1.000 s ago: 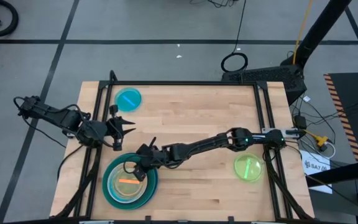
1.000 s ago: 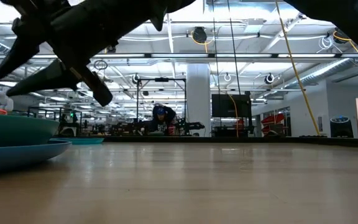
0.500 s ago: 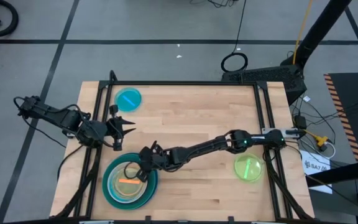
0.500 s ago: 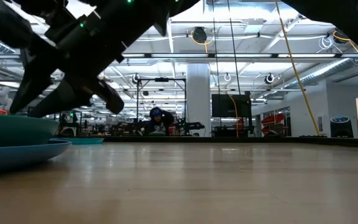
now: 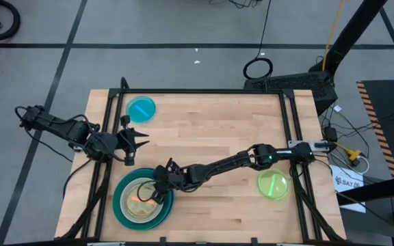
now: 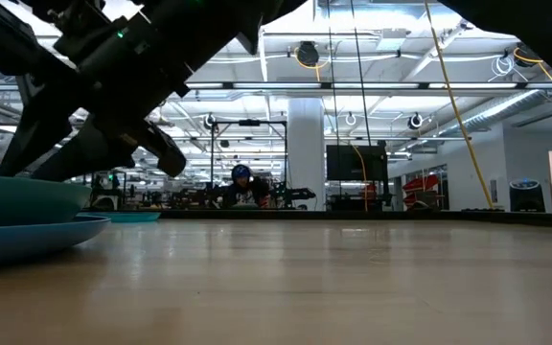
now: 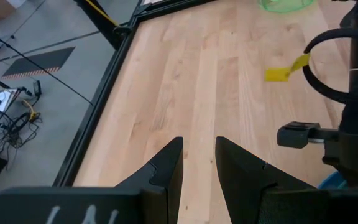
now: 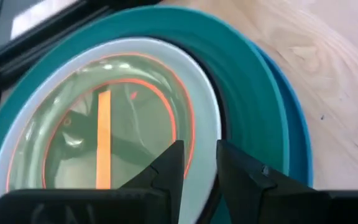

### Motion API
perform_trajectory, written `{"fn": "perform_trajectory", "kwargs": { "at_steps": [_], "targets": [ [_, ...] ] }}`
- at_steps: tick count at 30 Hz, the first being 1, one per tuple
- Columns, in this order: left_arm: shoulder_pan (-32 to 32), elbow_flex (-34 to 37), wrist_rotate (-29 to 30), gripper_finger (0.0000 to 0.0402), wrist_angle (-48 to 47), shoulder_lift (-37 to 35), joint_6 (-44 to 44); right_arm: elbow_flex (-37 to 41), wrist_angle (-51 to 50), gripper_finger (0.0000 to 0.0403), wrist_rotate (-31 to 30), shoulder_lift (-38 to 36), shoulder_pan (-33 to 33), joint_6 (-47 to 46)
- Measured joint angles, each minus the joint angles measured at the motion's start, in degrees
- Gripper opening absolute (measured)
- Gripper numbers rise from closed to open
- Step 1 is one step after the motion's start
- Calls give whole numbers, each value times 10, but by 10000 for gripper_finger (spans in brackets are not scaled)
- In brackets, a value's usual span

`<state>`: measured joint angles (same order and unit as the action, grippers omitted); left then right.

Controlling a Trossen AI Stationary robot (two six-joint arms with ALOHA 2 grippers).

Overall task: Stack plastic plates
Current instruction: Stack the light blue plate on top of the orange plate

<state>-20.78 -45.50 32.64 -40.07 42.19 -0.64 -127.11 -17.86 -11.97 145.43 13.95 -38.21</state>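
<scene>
Wooden table point(image 5: 211, 130) sitting on grey lab floor. Stack near front-left corner: blue plate point(image 8: 294, 124), teal plate point(image 5: 120, 205), white plate point(image 8: 201, 93), clear orange-rimmed plate point(image 8: 166, 81) topmost. Right gripper point(image 5: 154, 193) hovering over it, fingers slightly parted, empty. Left gripper point(image 5: 141, 139) waiting near left edge, slightly parted. Cyan plate point(image 5: 141, 108) and lime green plate point(image 5: 273, 184) lying apart.

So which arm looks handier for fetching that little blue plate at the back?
The left, I'd guess. The left gripper waits close to the small cyan plate, while the right gripper reaches over the stack.

Even overhead light, soft shadows on the table point(image 5: 211, 130); low view backlit, arms silhouetted
</scene>
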Motion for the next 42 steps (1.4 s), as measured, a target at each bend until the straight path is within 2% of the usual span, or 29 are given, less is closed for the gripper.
{"fn": "perform_trajectory", "kwargs": {
  "at_steps": [6, 11, 18, 27, 30, 34, 37, 42],
  "targets": [
    [0, 0, 0, 102, 0, 0, -18, 0, -46, 91, 2, -34, 0, 68],
    [0, 0, -1, 102, 0, 1, -48, 0, -198, 91, -3, -77, 3, 158],
    [1, 0, -1, 102, 8, 1, -105, 0, -442, 91, -116, -108, 8, 303],
    [18, 0, 5, 102, 29, 6, -177, 0, -590, 91, -117, -107, -34, 392],
    [25, 0, 18, 102, 25, 9, -209, 7, -625, 91, -82, -116, -50, 409],
    [37, 0, 30, 102, 22, 16, -239, 111, -581, 91, -45, -181, -70, 437],
    [50, 0, 32, 102, 20, 25, -254, 257, -492, 90, -44, -271, -84, 438],
    [85, 0, 33, 102, 25, 53, -271, 532, -266, 90, -44, -444, -100, 430]
  ]
}}
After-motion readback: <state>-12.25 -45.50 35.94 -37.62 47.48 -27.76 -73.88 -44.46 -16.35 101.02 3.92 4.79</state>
